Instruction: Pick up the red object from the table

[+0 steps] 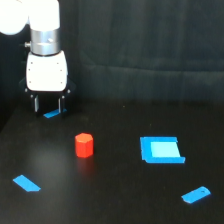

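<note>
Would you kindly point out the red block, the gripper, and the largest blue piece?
red object (84,145): exterior view, on its front face.
gripper (48,106): exterior view, midway between its fingertips.
large blue piece (162,150): exterior view, on its top middle.

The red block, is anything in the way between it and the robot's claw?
Nothing visible blocks it. The gripper hangs above and toward the exterior view's left of the red object, with only bare table between them. A small blue piece lies right by the fingertips, not on the path.
</note>
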You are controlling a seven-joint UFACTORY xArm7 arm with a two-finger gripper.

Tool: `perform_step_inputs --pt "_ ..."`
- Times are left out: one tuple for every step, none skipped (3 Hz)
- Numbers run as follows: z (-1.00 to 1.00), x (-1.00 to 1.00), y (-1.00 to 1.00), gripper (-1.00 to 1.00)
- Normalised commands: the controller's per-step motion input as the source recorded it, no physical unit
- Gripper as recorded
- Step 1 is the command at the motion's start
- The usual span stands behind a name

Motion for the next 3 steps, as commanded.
perform_step_inputs --pt "-0.28 0.26 0.26 0.95" --pt "-0.31 0.67 0.11 0.94" --pt "-0.09 0.79 -0.23 0.96"
